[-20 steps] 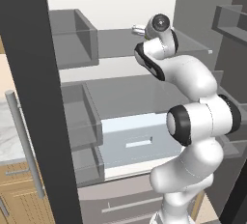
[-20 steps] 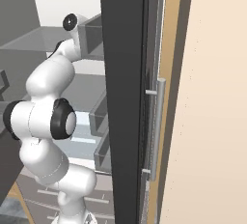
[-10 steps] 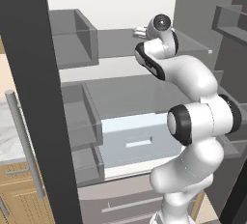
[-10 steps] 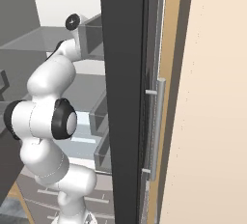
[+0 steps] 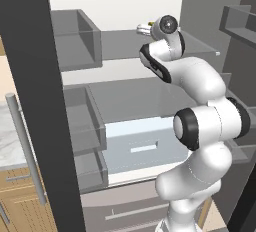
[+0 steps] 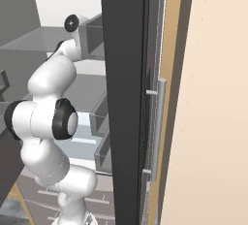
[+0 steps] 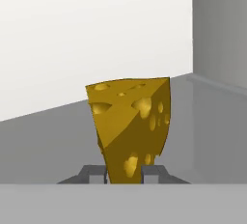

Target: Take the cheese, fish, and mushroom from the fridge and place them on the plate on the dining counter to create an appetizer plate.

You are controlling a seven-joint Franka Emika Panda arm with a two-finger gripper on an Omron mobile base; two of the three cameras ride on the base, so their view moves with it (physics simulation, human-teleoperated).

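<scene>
Claw: the gripper (image 7: 124, 174) is pinched on the cheese (image 7: 131, 124), one dark fingertip (image 7: 96, 174) pressed to each side of the wedge's narrow lower end.
Cheese: a yellow-gold holed wedge, broad face up in the hand view and tapering down between the tips; in the left base view a sliver of yellow (image 5: 148, 26) peeks out just ahead of the wrist.
Shelf: and the wedge sits over the grey upper shelf (image 7: 43, 146) of the fridge (image 5: 30, 101), white back wall behind it, grey side wall to the right; whether it rests on the shelf or hangs just clear, I cannot tell.
Arm: the white arm (image 5: 200, 126) reaches up and deep into the compartment, hand level with that top shelf; seen from the right side (image 6: 48, 122) too.
Around: grey door bins (image 5: 75, 38) on the left, a pale blue-white drawer (image 5: 135, 146) below the shelves.
Door: dark panel with its long silver bar handle (image 6: 157, 127) at the right.
</scene>
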